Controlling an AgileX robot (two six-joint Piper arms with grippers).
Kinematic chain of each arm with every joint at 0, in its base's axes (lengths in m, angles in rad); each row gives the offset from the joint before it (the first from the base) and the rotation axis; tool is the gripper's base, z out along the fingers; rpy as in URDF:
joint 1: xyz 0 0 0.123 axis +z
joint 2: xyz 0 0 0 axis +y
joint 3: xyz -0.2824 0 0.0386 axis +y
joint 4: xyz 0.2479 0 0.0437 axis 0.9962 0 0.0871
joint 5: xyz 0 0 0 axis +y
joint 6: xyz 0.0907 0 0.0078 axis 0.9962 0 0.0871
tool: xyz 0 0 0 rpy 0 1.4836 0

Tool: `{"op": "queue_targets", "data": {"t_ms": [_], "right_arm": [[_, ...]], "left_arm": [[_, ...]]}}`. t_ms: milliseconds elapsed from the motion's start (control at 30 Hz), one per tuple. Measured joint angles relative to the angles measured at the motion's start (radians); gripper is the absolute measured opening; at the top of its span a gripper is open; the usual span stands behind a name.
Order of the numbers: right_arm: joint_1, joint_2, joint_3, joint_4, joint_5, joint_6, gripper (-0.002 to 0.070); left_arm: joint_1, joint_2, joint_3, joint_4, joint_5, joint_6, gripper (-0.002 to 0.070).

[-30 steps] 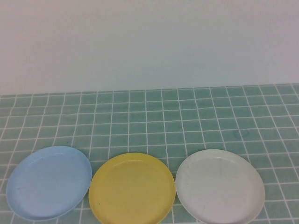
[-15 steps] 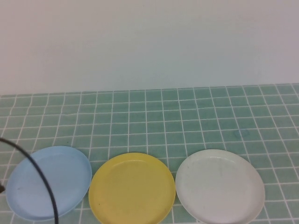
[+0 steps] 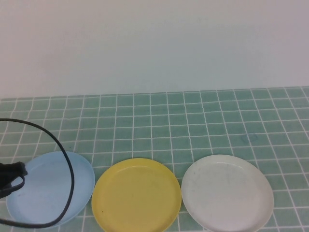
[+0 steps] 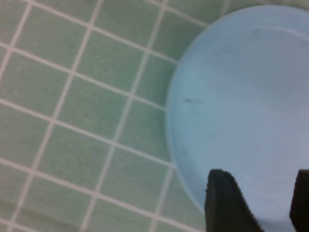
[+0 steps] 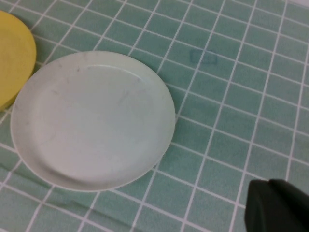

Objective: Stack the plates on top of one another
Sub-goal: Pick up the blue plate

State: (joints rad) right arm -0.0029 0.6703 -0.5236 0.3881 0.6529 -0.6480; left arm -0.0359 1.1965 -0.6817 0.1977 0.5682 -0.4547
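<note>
Showing only fingertips, left end effector (image 4: 258, 203) over blue plate (image 4: 241, 106); right end effector (image 5: 277, 208) cropped.

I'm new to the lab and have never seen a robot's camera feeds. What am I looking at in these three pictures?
A two-armed table robot has three cameras. The high view looks down at a green tiled tabletop with three round shallow plastic plates in a row, none stacked: light blue plate, yellow plate, white plate. The other two pictures come from cameras on the wrists. The left gripper, trailing a black cable, is over the blue plate's edge with its fingers open, holding nothing. The right gripper is shut and empty, over bare tiles beside the white plate.
</note>
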Motion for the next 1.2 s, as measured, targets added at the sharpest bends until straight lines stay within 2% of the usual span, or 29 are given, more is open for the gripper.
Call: {"op": "queue_targets", "data": {"t_ms": [100, 200, 333, 400, 533, 600, 1200], "right_arm": [[0.000, 0.000, 0.000, 0.007, 0.002, -0.001, -0.0002], [0.000, 0.000, 0.000, 0.011, 0.016, -0.002, -0.0002], [0.000, 0.000, 0.000, 0.018, 0.031, -0.002, -0.0002], [0.000, 0.000, 0.000, 0.023, 0.032, -0.002, -0.0002], [0.000, 0.000, 0.000, 0.025, 0.032, -0.002, -0.0002], [0.000, 0.000, 0.000, 0.025, 0.032, -0.002, -0.0002], [0.000, 0.000, 0.000, 0.027, 0.032, -0.003, -0.0002]], "left_arm": [[0.005, 0.084, -0.015, 0.083, 0.000, -0.059, 0.0292], [0.062, 0.156, -0.024, 0.093, -0.021, -0.079, 0.0292], [0.188, 0.224, -0.026, 0.059, -0.039, -0.053, 0.0293], [0.224, 0.239, -0.038, -0.018, -0.035, 0.011, 0.0293], [0.222, 0.256, -0.070, -0.241, -0.042, 0.255, 0.0289], [0.222, 0.274, -0.078, -0.283, -0.044, 0.296, 0.0289], [0.222, 0.454, -0.142, -0.286, -0.069, 0.328, 0.0289]]}}
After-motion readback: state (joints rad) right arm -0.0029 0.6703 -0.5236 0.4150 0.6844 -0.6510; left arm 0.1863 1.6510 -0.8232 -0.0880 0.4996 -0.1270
